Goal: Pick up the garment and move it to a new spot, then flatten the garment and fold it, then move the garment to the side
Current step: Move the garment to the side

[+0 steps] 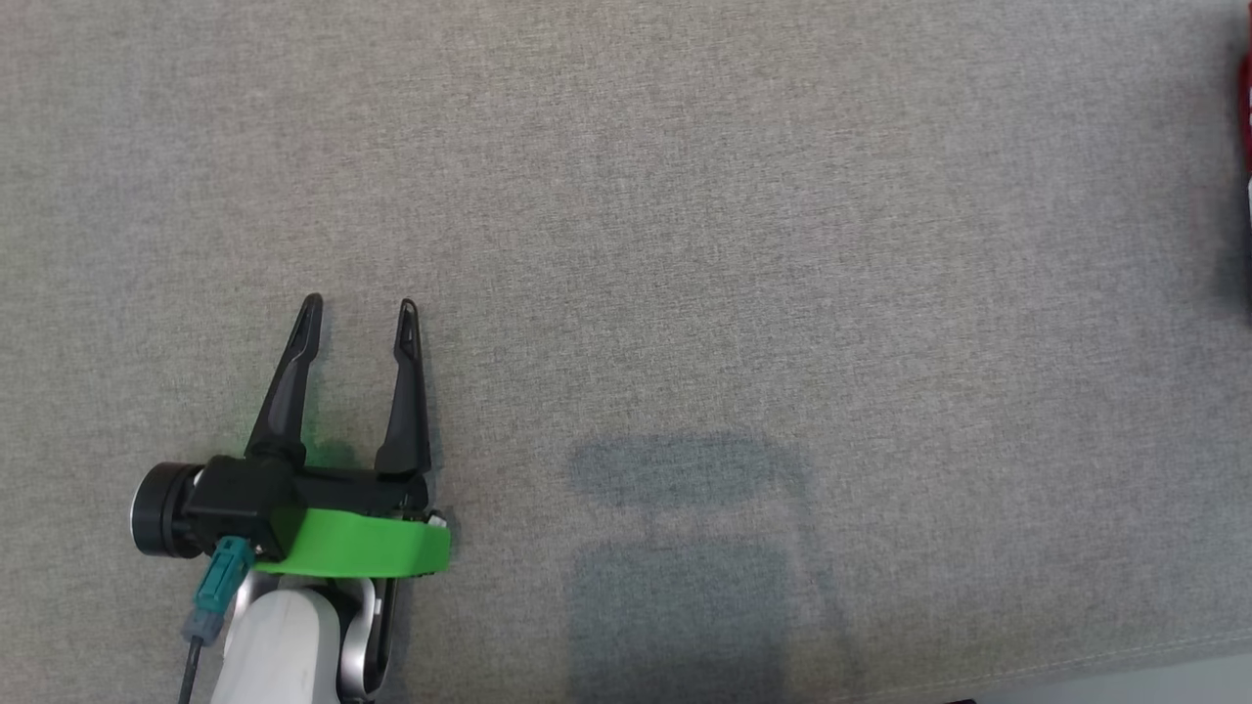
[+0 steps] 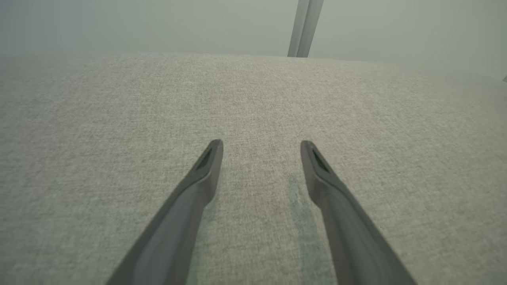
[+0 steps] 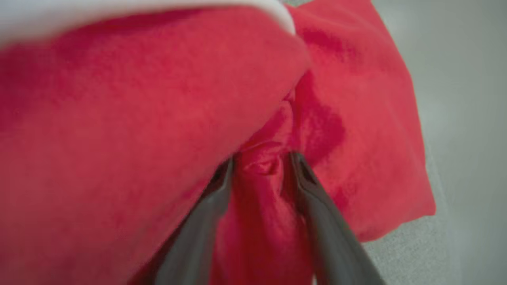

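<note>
Found the red garment [image 3: 356, 118] bunched at the far right edge of the grey desk [image 1: 685, 244], a mere sliver of it at the border of the head view, well apart from the bare middle. Saw the right gripper [image 3: 262, 159] sunk in the cloth, its fingers [image 3: 324, 221] parted partway with a raised fold between them; could not tell a pinch on that fold from a loose lie in the gap. Saw the left gripper [image 1: 359, 303] low on the left over bare desk, fingers spread wide, holding nothing and touching no cloth. Judged the step in hand to be a setting-down of the garment at the right side: either the first move to a new spot or the last move aside. Leaned toward the latter, given one straight edge and a clean corner on the cloth in the right wrist view, yet could not confirm a finished fold from so close and blurred a look. Reckoned the next move to call for a full spread of the right fingers, then a straight draw back and up, to avoid snagging a fold on a fingertip and dragging the pile. With flattening perhaps not yet done, reckoned on both grippers at opposite edges, the left brought across from well apart.
</note>
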{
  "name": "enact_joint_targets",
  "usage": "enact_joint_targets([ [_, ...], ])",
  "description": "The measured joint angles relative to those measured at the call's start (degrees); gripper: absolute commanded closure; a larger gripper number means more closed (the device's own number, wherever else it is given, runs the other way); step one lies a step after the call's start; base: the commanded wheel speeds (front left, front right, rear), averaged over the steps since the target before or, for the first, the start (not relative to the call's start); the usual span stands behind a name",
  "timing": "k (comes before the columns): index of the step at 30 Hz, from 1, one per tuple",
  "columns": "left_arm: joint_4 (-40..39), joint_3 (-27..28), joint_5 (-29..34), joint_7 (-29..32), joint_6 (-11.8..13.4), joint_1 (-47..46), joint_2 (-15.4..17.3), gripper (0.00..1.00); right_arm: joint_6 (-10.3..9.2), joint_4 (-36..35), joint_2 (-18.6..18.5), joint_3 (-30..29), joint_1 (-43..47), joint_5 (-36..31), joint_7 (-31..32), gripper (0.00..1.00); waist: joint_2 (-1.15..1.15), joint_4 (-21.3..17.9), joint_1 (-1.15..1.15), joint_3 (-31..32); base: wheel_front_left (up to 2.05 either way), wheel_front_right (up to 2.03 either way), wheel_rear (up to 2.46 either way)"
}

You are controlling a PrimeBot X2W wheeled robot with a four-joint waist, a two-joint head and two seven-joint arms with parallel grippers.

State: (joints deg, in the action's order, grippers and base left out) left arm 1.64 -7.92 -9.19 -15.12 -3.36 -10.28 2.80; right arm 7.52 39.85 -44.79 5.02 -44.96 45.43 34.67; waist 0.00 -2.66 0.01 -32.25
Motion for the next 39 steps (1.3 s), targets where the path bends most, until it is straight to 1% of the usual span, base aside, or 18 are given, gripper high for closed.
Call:
enact_joint_targets([
  [2,0.3,-0.3,0.0,0.0,0.0,0.0,0.0,0.0,0.0,1.2,1.2,-0.5,0.1,-5.5,-4.6,0.0,0.0,0.2,0.0,0.2,0.0,0.0,0.0],
  [5,0.6,-0.6,-0.5,0.0,0.4,0.2,0.0,0.0,0.0,1.0,2.4,-1.3,1.0,-14.1,-14.1,0.0,0.0,0.2,0.0,1.1,0.0,0.0,0.0],
  [8,1.2,-0.4,-1.6,0.0,1.2,0.9,0.0,0.0,0.0,-0.3,5.2,-3.7,3.8,-17.9,-22.7,0.0,0.0,0.2,0.0,2.9,0.0,0.0,0.0],
  [11,2.0,0.4,-3.1,0.0,2.0,3.2,0.0,0.0,0.01,-4.0,7.7,-5.3,8.7,-21.3,-28.2,0.0,0.0,0.3,0.0,5.4,0.0,0.0,0.0],
  [13,2.2,1.5,-4.1,0.0,2.4,5.2,0.0,0.0,0.01,-7.0,9.5,-6.5,12.7,-23.3,-29.1,0.0,0.0,0.3,0.0,7.3,0.0,0.0,0.0],
  [15,2.6,2.4,-4.9,0.0,2.7,7.2,0.0,0.0,0.01,-10.4,10.8,-8.3,17.1,-27.4,-28.3,0.0,0.0,0.3,-0.01,9.4,0.0,0.0,0.0],
  [16,2.6,3.0,-5.2,0.0,2.8,8.3,0.0,0.0,0.01,-13.2,11.6,-9.5,19.5,-29.3,-28.0,0.0,0.0,0.3,-0.01,10.7,0.0,0.0,0.0],
  [18,2.5,3.8,-5.5,0.0,2.9,10.2,0.0,0.0,0.0,-19.0,14.3,-12.1,23.0,-32.4,-27.9,0.0,0.0,0.3,-0.01,13.0,0.0,0.0,0.0],
  [20,2.4,4.4,-6.3,0.0,3.4,12.1,0.0,0.0,0.03,-26.0,17.8,-12.2,26.9,-34.2,-28.0,0.0,0.0,0.2,-0.01,15.5,0.0,0.0,0.0],
  [22,2.4,4.9,-7.1,0.0,3.8,14.0,0.0,0.0,0.01,-31.4,20.9,-11.6,30.8,-36.1,-29.5,0.0,0.0,0.2,-0.01,17.8,0.0,0.0,0.0],
  [23,2.5,5.0,-7.8,0.0,4.0,14.8,0.0,0.0,0.01,-33.7,22.2,-11.0,32.5,-36.8,-30.7,0.0,0.0,0.1,-0.01,18.9,0.0,0.0,0.0],
  [25,2.5,5.3,-8.1,0.0,4.5,15.8,0.0,0.0,0.01,-35.9,24.0,-9.5,35.7,-38.4,-34.1,0.0,0.0,0.1,-0.01,21.3,0.0,0.0,0.0],
  [28,2.7,5.5,-8.3,0.0,4.6,16.7,0.0,0.0,0.0,-35.5,26.2,-7.6,39.6,-39.8,-40.0,0.0,0.0,0.3,-0.01,24.2,0.0,0.0,0.0],
  [32,4.8,5.8,-8.0,0.0,4.4,17.7,0.0,0.0,0.0,-31.8,29.8,-5.0,42.3,-41.6,-47.1,0.0,0.0,0.8,-0.01,27.7,0.0,0.0,0.0],
  [34,5.6,6.1,-7.5,0.0,4.1,17.9,0.0,0.0,0.0,-29.9,31.9,-4.7,43.4,-42.4,-48.8,0.0,0.0,1.2,-0.01,29.3,0.0,0.0,0.0],
  [37,6.7,6.3,-7.2,0.0,3.5,17.9,0.0,0.0,0.0,-28.0,35.0,-5.3,44.6,-43.1,-49.5,0.0,0.0,1.9,-0.01,31.0,0.0,0.0,0.0],
  [39,7.3,6.4,-6.7,0.0,3.0,17.8,0.0,0.0,0.0,-28.7,37.1,-6.5,45.2,-43.6,-49.6,0.0,0.0,2.4,-0.01,31.9,0.0,0.0,0.0],
])
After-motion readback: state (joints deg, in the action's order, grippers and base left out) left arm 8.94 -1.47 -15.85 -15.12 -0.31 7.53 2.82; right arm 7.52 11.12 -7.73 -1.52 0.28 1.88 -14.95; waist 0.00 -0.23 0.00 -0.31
